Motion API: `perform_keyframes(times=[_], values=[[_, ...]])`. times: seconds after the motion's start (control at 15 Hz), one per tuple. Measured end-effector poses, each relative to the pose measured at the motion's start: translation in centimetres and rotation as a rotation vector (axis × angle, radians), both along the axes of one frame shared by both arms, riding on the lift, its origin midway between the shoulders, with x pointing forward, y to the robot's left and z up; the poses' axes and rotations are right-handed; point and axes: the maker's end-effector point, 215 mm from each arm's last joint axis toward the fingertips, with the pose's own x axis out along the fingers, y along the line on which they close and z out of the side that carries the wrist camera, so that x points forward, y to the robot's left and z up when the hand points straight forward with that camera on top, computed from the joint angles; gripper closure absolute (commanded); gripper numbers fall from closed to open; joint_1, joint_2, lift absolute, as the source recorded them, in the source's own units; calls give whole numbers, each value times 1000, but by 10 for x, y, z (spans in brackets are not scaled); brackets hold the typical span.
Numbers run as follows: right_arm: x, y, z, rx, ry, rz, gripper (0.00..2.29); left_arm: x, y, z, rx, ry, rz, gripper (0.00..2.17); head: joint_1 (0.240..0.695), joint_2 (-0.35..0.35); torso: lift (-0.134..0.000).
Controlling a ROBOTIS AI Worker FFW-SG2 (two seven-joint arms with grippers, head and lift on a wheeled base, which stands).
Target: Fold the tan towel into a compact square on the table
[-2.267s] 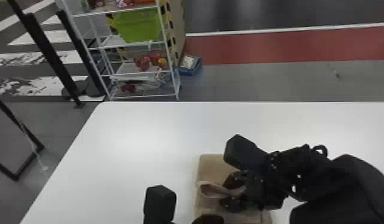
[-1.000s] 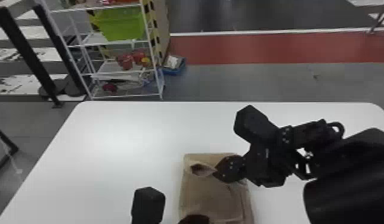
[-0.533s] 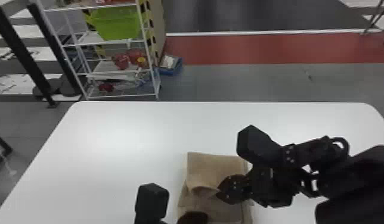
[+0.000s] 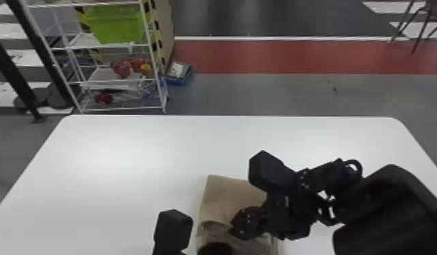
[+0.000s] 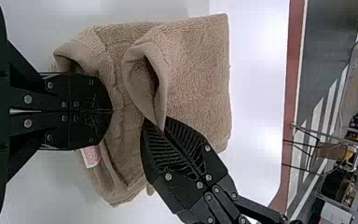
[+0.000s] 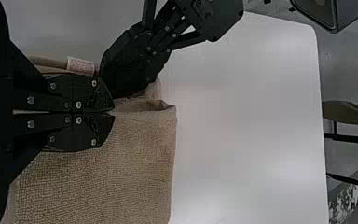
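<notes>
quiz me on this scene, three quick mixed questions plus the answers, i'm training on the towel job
1. True or false: the tan towel has a small tag at its edge.
2. Pick one. The right pincer is:
a) wide open
b) shut
c) away from the towel
3. Fill in: past the table, a rack holds a bin coloured ____.

Key: 1 true; 2 b; 3 green

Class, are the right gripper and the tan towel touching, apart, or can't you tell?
Touching. The left wrist view shows a raised fold of the tan towel pinched by the right gripper.
</notes>
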Motion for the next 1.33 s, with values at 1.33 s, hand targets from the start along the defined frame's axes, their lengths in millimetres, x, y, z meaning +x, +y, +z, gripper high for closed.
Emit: perform_keyframes(times=[1.33], values=[[-9, -7, -26, -8, 145, -50, 1403, 3, 6, 23, -6, -45, 19, 1875, 695, 34, -123]])
